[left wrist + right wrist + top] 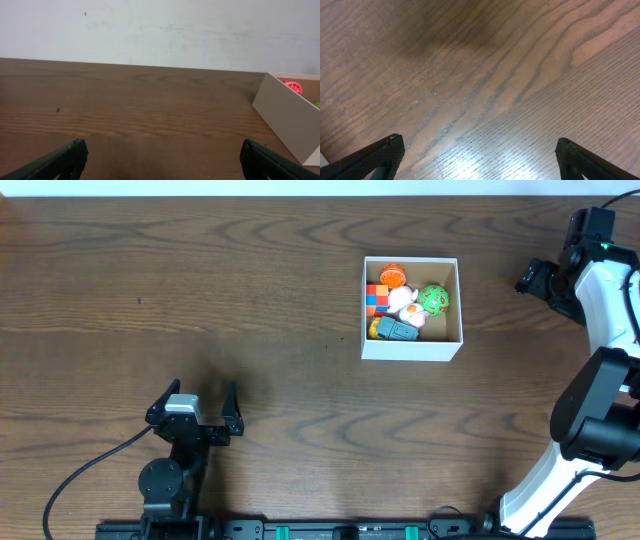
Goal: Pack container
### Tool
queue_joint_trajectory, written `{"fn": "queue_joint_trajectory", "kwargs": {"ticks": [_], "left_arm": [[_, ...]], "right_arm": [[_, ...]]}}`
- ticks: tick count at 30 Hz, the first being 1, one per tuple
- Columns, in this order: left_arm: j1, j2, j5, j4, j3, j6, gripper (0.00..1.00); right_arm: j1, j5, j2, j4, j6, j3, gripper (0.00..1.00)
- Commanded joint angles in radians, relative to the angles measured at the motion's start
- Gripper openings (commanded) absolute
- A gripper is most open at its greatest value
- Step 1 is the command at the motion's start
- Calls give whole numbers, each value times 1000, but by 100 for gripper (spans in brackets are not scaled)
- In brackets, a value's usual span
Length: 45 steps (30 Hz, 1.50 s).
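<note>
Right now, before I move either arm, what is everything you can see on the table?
container: one, white walls, brown inside, right of centre
orange ball: one, orange, container's far left corner
green ball: one, green, container's right side
white-pink toy: one, container's middle
block toy: one, orange, red and blue, container's left wall
grey-blue toy: one, container's near side
table: one, dark brown wood
left hand: black, open, empty, near left
right hand: black, open, empty, over bare table

obstacle: container [411, 348] | open table [300, 430] all round it | toys [405, 305] crowd its inside
</note>
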Motion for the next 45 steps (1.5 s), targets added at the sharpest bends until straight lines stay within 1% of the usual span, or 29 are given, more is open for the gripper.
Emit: {"fn": "queue_joint_trajectory", "kwargs": {"ticks": [1,14,19,23,30,33,37,39,42,45], "left_arm": [[-3,-6,11,-38,-15,13,98],[-3,-6,11,-38,-15,13,98],[-3,-6,11,-38,-15,13,98],[-3,-6,11,-38,-15,13,98],[-3,-6,11,-38,-15,13,98],[-3,-6,11,-38,-15,13,98],[-3,-6,11,-38,-15,13,98],[-3,-6,11,-38,-15,14,98],[-3,-6,11,-38,-15,13,98],[-3,-6,11,-38,-15,13,98]], "right_arm": [[-8,14,3,2,14,0,99],[-8,14,2,2,14,-1,99],[9,13,-39,1,14,-1,99],[60,14,-106,2,14,-4,99],[216,13,-286,2,14,-46,99],[298,13,-372,3,14,-111,99],[412,13,-488,3,14,-248,99],[460,62,-542,11,-7,-319,99],[508,160,-625,75,-13,-421,99],[514,138,-717,227,-12,-529,99]]}}
